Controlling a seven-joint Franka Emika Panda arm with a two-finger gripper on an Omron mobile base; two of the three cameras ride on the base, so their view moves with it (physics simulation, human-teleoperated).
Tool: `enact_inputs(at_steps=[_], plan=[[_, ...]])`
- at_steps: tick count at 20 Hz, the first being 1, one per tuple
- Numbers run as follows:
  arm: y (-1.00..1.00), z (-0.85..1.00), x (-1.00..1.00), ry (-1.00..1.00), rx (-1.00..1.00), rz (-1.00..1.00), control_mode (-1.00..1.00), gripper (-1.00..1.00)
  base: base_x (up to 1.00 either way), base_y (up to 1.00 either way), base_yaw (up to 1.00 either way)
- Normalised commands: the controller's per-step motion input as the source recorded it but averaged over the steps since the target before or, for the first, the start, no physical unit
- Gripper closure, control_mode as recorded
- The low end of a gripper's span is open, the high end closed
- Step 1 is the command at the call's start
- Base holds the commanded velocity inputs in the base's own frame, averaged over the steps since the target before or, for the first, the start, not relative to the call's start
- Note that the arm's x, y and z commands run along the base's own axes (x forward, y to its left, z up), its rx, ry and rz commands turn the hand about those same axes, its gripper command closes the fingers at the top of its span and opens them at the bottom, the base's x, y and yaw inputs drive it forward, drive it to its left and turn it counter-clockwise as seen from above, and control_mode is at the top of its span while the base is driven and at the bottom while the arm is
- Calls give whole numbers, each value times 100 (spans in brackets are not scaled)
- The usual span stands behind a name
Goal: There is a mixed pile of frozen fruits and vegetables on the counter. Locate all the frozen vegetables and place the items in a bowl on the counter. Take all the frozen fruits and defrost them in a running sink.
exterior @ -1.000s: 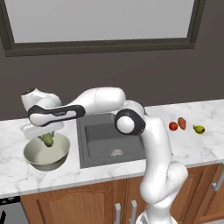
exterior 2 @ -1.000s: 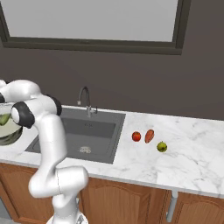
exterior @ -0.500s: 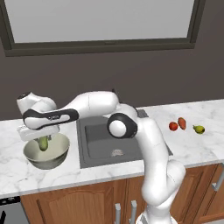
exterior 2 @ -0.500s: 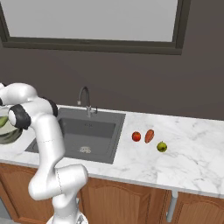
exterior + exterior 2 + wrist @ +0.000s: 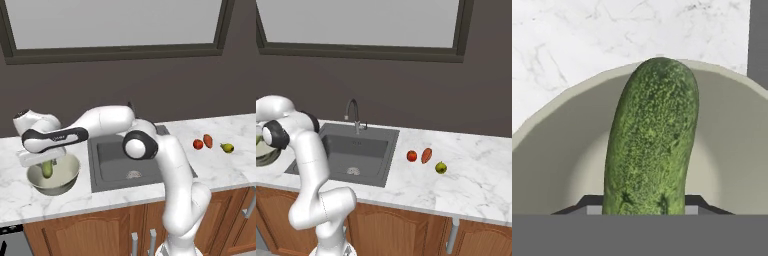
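My gripper (image 5: 45,162) is shut on the dark-green cucumber (image 5: 47,169), which is held roughly level inside the wide pale bowl (image 5: 69,176) on the counter (image 5: 15,200) left of the sink (image 5: 114,150). Seen from the hand, the cucumber (image 5: 652,135) lies between my fingertips (image 5: 588,204) over the bowl's hollow (image 5: 732,150); whether it touches the bottom is hidden. The round red fruit (image 5: 198,144), the orange-red carrot piece (image 5: 208,141) and the yellow-green pear (image 5: 227,147) lie together on the counter right of the sink.
The curved grey faucet (image 5: 353,113) stands behind the dark basin (image 5: 358,150). Red fruit (image 5: 412,156), carrot piece (image 5: 427,155) and pear (image 5: 441,167) sit close together. A dark wall with a window runs behind the counter; brown cabinets (image 5: 100,232) lie below.
The hand has sunk a little lower and to the left, carrying the cucumber deeper into the bowl. The three pieces right of the sink have not moved.
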Motion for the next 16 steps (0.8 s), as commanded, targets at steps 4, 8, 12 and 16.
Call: enact_inputs(at_steps=[4,8,12,16], plan=[[0,-8,-30,-7,0,-2,-100,-100,0,0,0],[-4,-1,-8,-4,0,-2,-100,-100,0,0,0],[-18,6,-2,0,3,0,-100,-100,0,0,0],[-17,53,-17,6,8,-4,-100,-100,0,0,0]])
